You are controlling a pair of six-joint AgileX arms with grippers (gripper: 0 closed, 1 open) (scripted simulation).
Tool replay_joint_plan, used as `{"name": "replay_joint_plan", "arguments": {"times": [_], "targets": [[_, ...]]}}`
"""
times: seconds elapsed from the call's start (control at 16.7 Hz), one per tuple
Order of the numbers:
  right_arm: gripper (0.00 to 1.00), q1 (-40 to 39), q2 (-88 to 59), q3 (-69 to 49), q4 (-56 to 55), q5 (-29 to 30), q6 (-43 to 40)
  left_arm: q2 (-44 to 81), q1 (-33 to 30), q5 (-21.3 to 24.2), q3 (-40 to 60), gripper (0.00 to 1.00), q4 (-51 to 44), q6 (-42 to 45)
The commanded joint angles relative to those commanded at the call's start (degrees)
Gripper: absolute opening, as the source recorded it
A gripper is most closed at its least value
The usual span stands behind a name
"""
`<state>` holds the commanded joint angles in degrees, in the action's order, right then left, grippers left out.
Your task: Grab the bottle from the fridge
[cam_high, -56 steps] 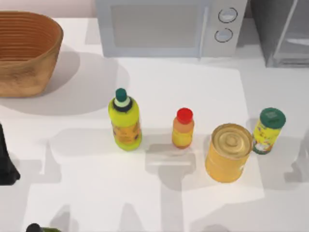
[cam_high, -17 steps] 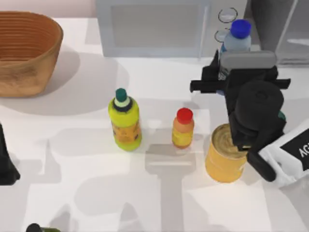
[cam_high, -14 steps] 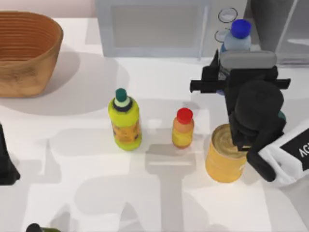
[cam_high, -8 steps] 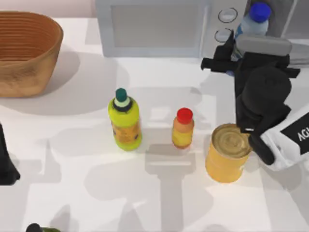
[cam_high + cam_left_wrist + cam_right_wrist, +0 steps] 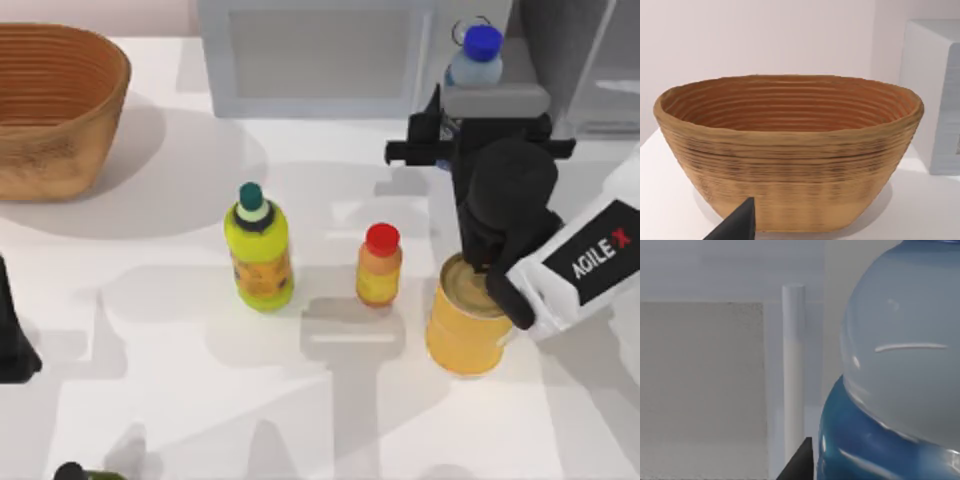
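1. One arm is at work: the right gripper (image 5: 478, 105) is clenched around the bottle (image 5: 474, 62), whose blue cap rises just beyond the gripper body, in front of the microwave's (image 5: 340, 55) dials.
2. Beside the gripper on the right stands the fridge (image 5: 580, 65), apart from the bottle; by my judgement the carry-out step is in hand.
3. Below the wrist sit a yellow can (image 5: 465, 320) and an orange bottle (image 5: 379, 265); the next move calls for height and a firm grip.
4. Left gripper (image 5: 735, 225) idles near the basket (image 5: 790, 150); I cannot tell its state.

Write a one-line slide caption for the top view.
Right gripper holds the blue-capped bottle in front of the microwave, beside the fridge.
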<state>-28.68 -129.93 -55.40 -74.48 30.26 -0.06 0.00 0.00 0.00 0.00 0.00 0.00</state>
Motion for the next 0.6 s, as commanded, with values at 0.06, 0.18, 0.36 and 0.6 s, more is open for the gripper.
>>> {"name": "replay_joint_plan", "arguments": {"times": [0.06,0.18,0.36,0.6], "targets": [[0.0,0.0,0.0,0.0,0.0,0.0,0.0,0.0,0.0,0.0,0.0,1.0,0.0,0.0],[0.08,0.0,0.0,0.0,0.0,0.0,0.0,0.0,0.0,0.0,0.0,1.0,0.0,0.0],[0.3,0.0,0.0,0.0,0.0,0.0,0.0,0.0,0.0,0.0,0.0,1.0,0.0,0.0],[0.6,0.0,0.0,0.0,0.0,0.0,0.0,0.0,0.0,0.0,0.0,1.0,0.0,0.0]]}}
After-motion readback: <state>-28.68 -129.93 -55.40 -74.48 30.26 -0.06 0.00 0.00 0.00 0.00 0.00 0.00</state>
